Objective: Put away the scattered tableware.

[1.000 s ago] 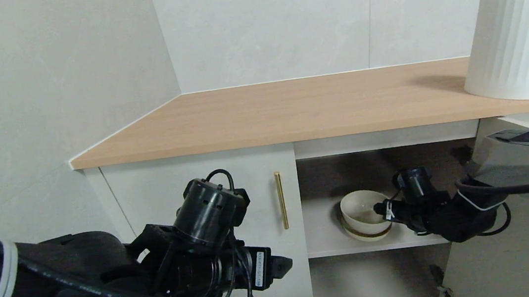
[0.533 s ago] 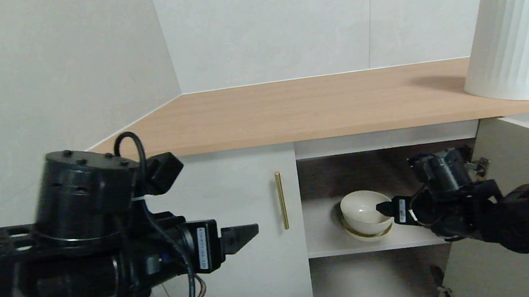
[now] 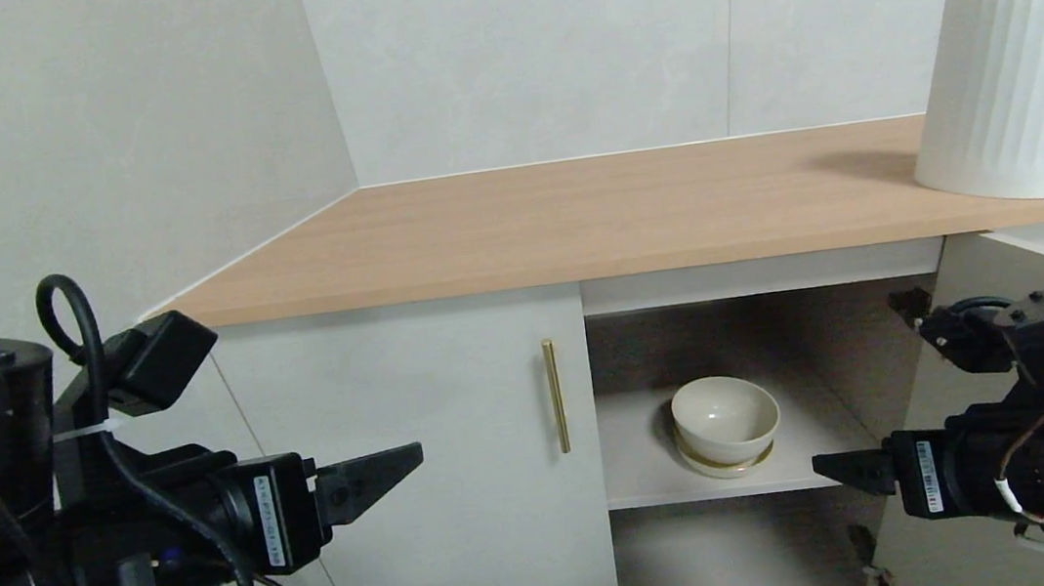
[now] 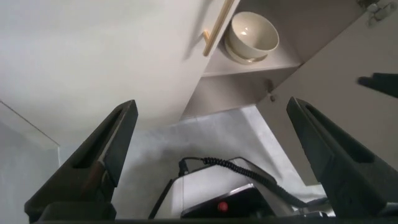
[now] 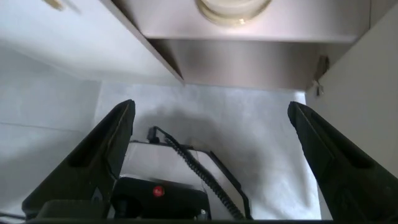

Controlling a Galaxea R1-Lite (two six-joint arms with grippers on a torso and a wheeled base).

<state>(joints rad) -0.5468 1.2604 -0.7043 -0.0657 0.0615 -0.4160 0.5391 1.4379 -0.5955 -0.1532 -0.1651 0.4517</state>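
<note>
A cream bowl (image 3: 725, 415) sits upright on a small plate (image 3: 726, 462) on the shelf (image 3: 640, 461) of the open cabinet; it also shows in the left wrist view (image 4: 252, 32) and at the edge of the right wrist view (image 5: 233, 9). My right gripper (image 3: 842, 471) hangs outside the cabinet, below and right of the bowl, open and empty (image 5: 211, 107). My left gripper (image 3: 389, 465) is in front of the closed left door, well left of the bowl, open and empty (image 4: 211, 109).
The left cabinet door (image 3: 421, 442) is closed and has a gold handle (image 3: 554, 395). The right door (image 3: 943, 540) stands open beside my right arm. A white ribbed container (image 3: 1020, 89) stands on the wooden counter (image 3: 573, 218). A lower compartment (image 3: 738, 553) lies under the shelf.
My right gripper has moved away from the bowl and pulled back out of the cabinet, down and to the right. My left arm has swung back to the left.
</note>
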